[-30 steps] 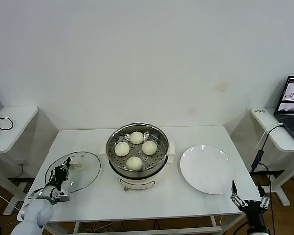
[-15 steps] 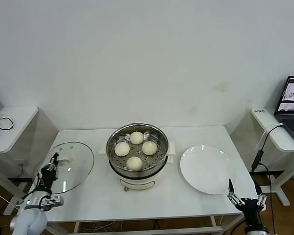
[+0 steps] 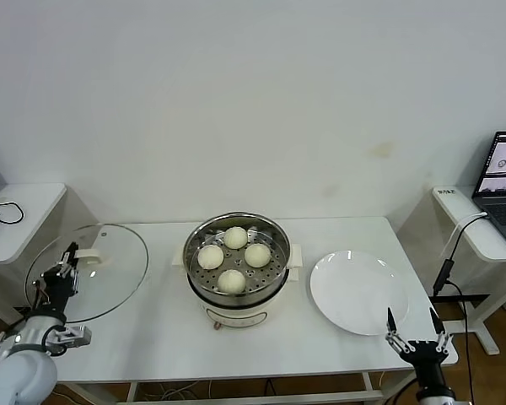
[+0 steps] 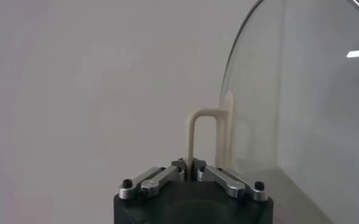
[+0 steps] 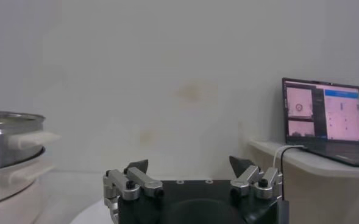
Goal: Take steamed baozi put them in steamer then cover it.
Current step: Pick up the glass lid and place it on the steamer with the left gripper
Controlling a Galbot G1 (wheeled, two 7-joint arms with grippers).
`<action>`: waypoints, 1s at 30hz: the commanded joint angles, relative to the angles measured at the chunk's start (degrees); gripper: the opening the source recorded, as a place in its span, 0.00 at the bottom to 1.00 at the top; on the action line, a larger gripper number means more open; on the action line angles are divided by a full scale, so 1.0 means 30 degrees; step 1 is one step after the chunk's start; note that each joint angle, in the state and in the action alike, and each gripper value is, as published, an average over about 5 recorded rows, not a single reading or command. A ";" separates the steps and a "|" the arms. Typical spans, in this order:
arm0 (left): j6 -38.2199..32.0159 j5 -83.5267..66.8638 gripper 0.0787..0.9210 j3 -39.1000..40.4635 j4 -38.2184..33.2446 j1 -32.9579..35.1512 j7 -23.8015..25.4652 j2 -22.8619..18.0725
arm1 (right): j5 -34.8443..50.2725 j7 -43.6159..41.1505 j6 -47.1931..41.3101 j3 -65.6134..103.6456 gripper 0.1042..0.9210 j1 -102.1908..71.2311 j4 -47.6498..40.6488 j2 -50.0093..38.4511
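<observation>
While left gripper (image 4: 189, 163) clamps lid handle (image 4: 205, 137), head view shows baozi (image 3: 231, 281).

Shiny steel steamer (image 3: 236, 253); clear glass lid (image 3: 88, 272); glossy white plate (image 3: 357, 292).

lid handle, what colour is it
Cream, a thin loop on the glass lid; the handle shows best in the left wrist view.

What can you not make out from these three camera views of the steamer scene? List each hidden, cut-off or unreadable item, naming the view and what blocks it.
- Steamer base front, head view: controls too small to read.
- Baozi undersides, head view: hidden by the buns themselves.
- Glass lid, left wrist view: cut off by the frame edge; the left gripper holds its handle.
- Steamer, right wrist view: mostly cut off by the frame edge.
- Laptop screen, right wrist view: text too small.
- Right gripper, head view: arm cut off below.
</observation>
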 commanded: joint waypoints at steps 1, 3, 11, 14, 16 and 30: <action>0.3729 -0.0909 0.08 0.3364 -0.4615 -0.1143 0.3033 0.1256 | -0.1124 0.0028 -0.0062 -0.0125 0.88 -0.0048 0.0084 0.0201; 0.4266 -0.0835 0.08 0.4659 -0.4652 -0.2030 0.3269 0.1319 | -0.1512 0.0058 -0.0060 -0.0193 0.88 -0.0031 0.0032 0.0330; 0.5710 0.1330 0.08 0.9470 -0.3513 -0.5288 0.4187 -0.0340 | -0.4647 0.0645 0.0304 -0.1039 0.88 0.0198 -0.0583 0.1125; 0.6013 0.2457 0.08 1.0374 -0.3058 -0.6096 0.4779 -0.1288 | -0.5335 0.0865 0.0365 -0.1276 0.88 0.0345 -0.0824 0.1319; 0.6133 0.3332 0.08 1.0803 -0.2827 -0.6527 0.5207 -0.2046 | -0.5616 0.0927 0.0355 -0.1338 0.88 0.0449 -0.0939 0.1400; 0.6214 0.7007 0.08 1.2353 -0.0096 -0.8221 0.6110 -0.7355 | -0.5961 0.0965 0.0350 -0.1988 0.88 0.0709 -0.1401 0.1496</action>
